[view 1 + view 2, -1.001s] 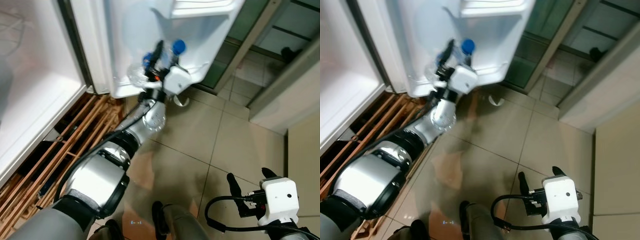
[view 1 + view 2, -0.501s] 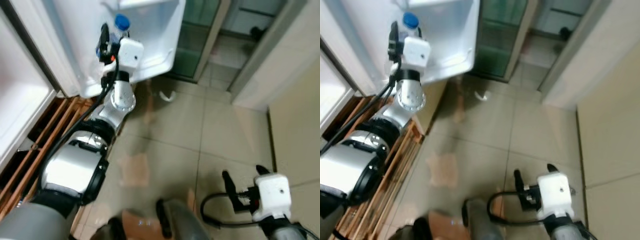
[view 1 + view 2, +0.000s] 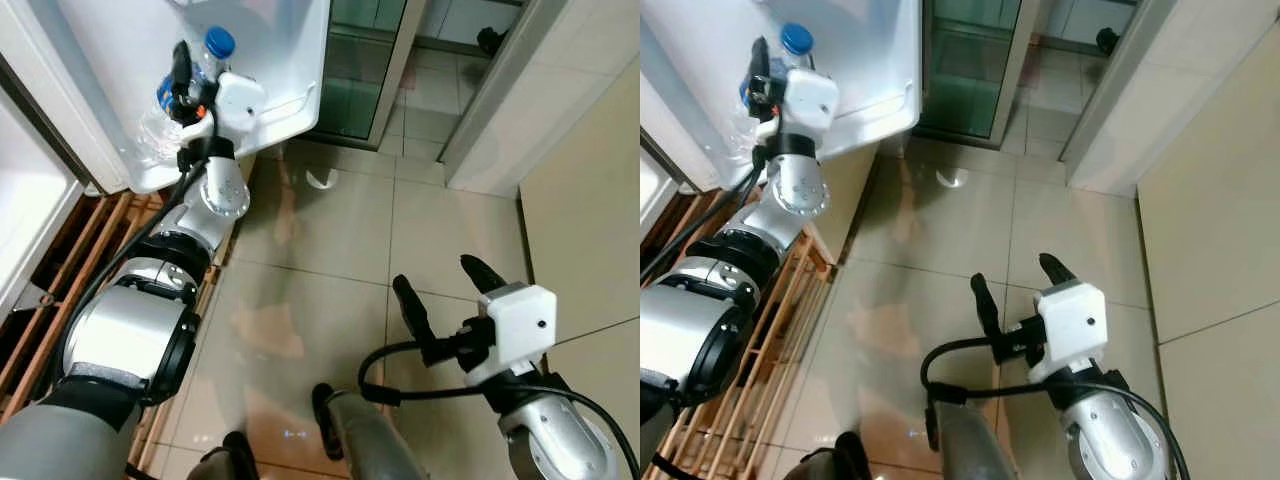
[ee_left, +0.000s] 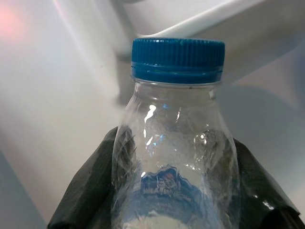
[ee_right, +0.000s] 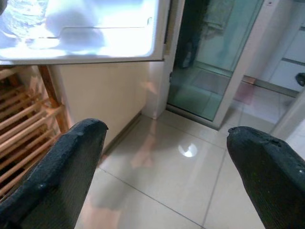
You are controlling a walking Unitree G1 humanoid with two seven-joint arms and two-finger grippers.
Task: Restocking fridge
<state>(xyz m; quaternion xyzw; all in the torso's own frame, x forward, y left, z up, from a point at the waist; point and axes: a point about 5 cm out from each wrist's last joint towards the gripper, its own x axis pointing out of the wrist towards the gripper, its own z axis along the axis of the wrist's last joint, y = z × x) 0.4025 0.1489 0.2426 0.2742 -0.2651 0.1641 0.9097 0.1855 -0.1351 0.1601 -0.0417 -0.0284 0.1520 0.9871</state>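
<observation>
A clear plastic water bottle (image 3: 200, 70) with a blue cap and a blue label is held by the left gripper (image 3: 183, 95) in the upper left of the left eye view, against the white shelf of the open fridge door (image 3: 285, 95). In the left wrist view, the bottle's shoulders are clasped from both sides by the 2 black fingers (image 4: 86, 191), with the blue cap (image 4: 177, 59) standing upright above them and the white door lining behind. The silver left arm (image 3: 150, 320) is stretched from the lower left of the frame up to the door shelf.

The right gripper (image 3: 450, 290) is seen in the lower right of the left eye view, above the beige tiled floor (image 3: 330, 260), well apart from the fridge. Its 2 black fingers (image 5: 62, 167) are spread wide with nothing between them, as is shown in the right wrist view, where the floor, the lit door shelf and a green glass door (image 5: 214, 71) are seen beyond them.

A wooden slatted pallet (image 3: 40, 320) is seen along the left edge of the left eye view, below the fridge. A small white reflection of light shows on the tiles near the glass door.
</observation>
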